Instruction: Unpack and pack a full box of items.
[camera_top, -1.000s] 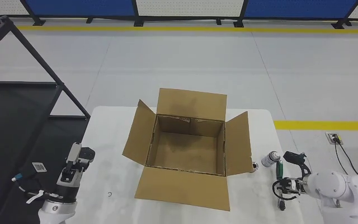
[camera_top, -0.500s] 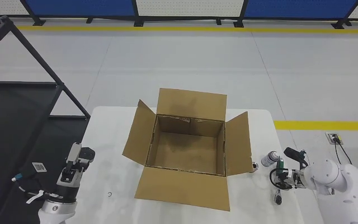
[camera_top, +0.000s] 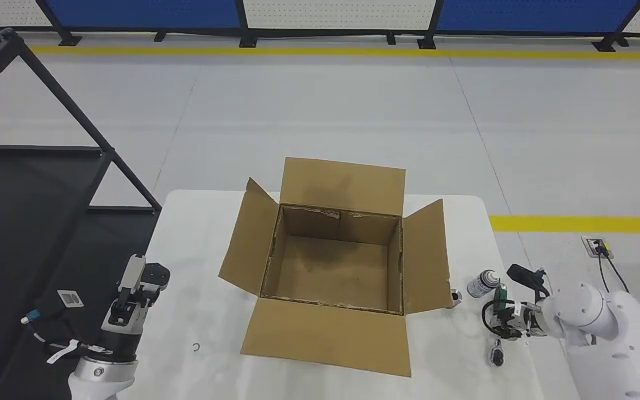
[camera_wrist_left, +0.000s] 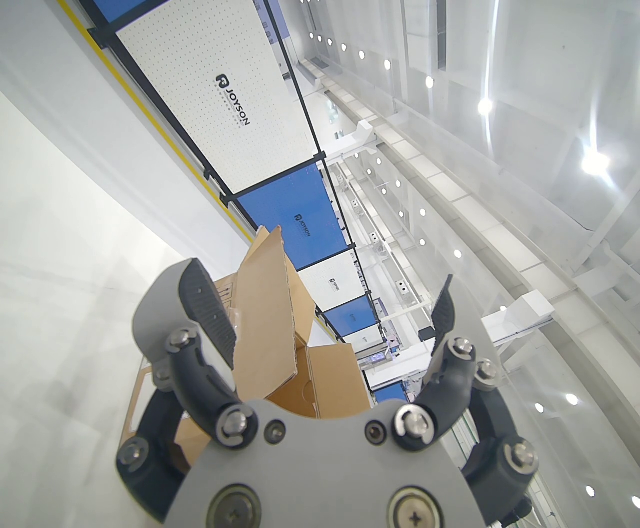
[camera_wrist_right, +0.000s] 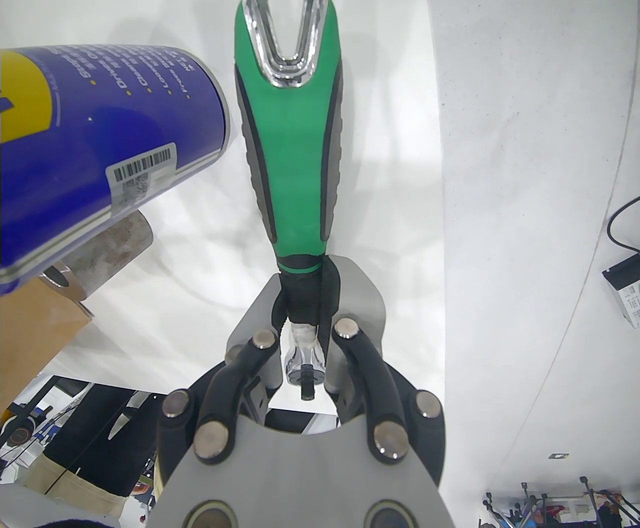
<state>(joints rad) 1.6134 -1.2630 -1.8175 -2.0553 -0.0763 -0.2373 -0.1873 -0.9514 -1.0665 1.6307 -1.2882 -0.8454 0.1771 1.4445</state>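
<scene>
Tool (camera_wrist_right: 290, 150) with a green handle is pinched at its black neck between the closed-in fingers of the right gripper (camera_wrist_right: 306, 305). Its long axis runs straight out from the fingers, just beside the upright spray can (camera_wrist_right: 90, 150) and near a small metal cylinder (camera_wrist_right: 100, 250) on the table (camera_top: 200, 300). The open box (camera_top: 330, 335) lies to the tool's left, past the can, so packing is judged to need a carry that way. The left gripper (camera_wrist_left: 322, 295), fingers spread and holding nothing, is well apart on the box's far side.
</scene>
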